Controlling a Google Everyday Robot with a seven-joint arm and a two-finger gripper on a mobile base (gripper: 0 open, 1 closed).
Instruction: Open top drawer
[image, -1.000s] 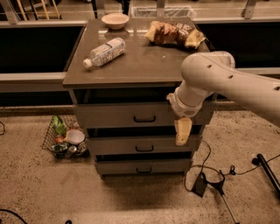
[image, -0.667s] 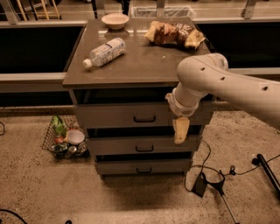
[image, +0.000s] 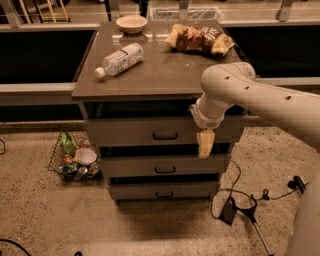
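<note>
Near right edge of top drawer (image: 125, 133), end effector (image: 205, 145).

You've got a smooth white tubular arm (image: 260, 97) w/ small dark screw holes, ribbed white wrist collar (image: 206, 118), pale-yellow hand (image: 205, 144) in front of wide grey top drawer (image: 130, 132), rt end.

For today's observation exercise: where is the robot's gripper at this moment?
In the camera view, the gripper hangs right of centre before the top drawer, right of its black handle.

Robot test lab — cabinet (image: 150, 80) on speckled floor (image: 60, 215) (loose cables (image: 247, 200)), claw (image: 205, 144) before top drawer (image: 135, 132)
</note>
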